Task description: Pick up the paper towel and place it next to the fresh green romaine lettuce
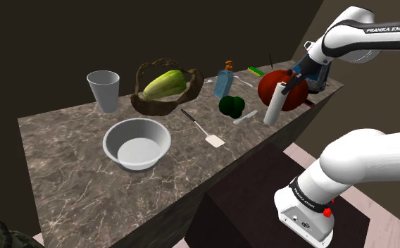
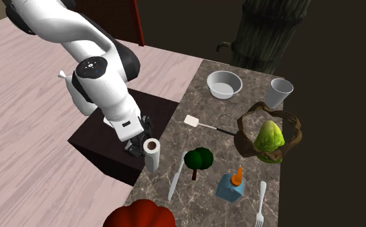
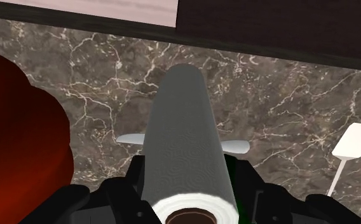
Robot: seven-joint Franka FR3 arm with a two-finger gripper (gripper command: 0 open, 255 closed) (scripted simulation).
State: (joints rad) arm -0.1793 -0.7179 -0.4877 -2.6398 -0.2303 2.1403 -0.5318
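Basket [image 1: 149, 107] holding lettuce [image 1: 165, 83] (pale green), end effector [image 1: 290, 86] clasping paper towel [image 1: 275, 104]

The pincer [image 3: 189, 191] clasps the paper towel roll [image 3: 182, 140] above the marbled counter [image 3: 287, 108], a dark red rounded thing [image 3: 14, 140] beside it.

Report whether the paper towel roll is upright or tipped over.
Upright: the paper towel roll is on end, core opening facing up, clasped by the hand.
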